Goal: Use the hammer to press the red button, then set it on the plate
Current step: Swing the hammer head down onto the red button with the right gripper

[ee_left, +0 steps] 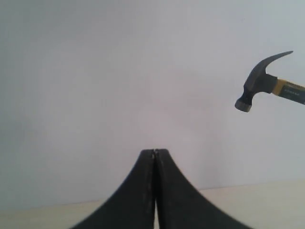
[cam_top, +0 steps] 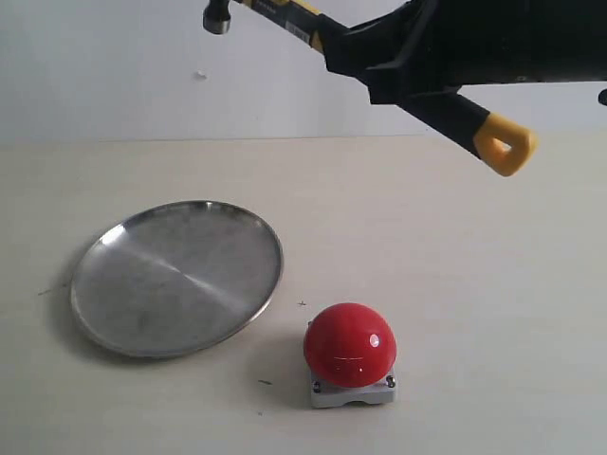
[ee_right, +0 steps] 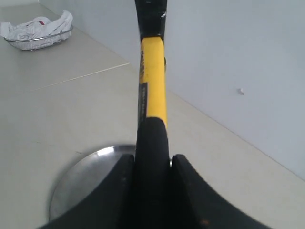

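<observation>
My right gripper (cam_top: pixel 379 59) is shut on the black handle of the hammer (cam_top: pixel 493 137), holding it high in the air near the back wall. Its dark head (cam_top: pixel 217 16) points left and its yellow looped end hangs lower right. In the right wrist view the hammer (ee_right: pixel 152 95) runs straight out between my right gripper (ee_right: pixel 152 160) fingers, above the plate (ee_right: pixel 86 181). The red button (cam_top: pixel 349 344) sits on its grey base near the front of the table. The plate (cam_top: pixel 175 275) lies left of it. My left gripper (ee_left: pixel 155 151) is shut and empty, with the hammer (ee_left: pixel 259 86) in view beyond it.
A wire basket (ee_right: pixel 40 29) with crumpled white cloth stands far off on the table in the right wrist view. A white wall rises behind the cream table (cam_top: pixel 493 284).
</observation>
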### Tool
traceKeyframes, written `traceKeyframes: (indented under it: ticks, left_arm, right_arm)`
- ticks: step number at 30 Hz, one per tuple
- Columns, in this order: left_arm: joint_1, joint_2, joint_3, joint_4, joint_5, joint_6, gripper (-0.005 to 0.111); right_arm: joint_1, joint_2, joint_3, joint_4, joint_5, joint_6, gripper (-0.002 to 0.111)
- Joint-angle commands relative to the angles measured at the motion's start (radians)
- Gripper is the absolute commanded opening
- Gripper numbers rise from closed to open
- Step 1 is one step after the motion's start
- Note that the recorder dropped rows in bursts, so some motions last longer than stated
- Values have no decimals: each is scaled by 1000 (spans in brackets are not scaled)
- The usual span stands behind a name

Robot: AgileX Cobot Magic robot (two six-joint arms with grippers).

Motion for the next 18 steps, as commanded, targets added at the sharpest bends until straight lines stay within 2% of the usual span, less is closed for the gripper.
traceKeyframes:
  ticks: [1,6,12,18]
  left_arm:
    - [2,-77,65,-8,30,6,0]
    - [2,-115,90,-23,35,2,0]
    - [2,-139,90,-26,128,10,0]
    - [2,-139,90,-27,228,25,0]
  right_arm:
    - [2,-46,5,-95,-30,122,0]
    - [2,-159,117,-98,-208,153,0]
    - [2,-300,228,-161,-135,266,0]
    - [2,-409,342,-235,-156,368,0]
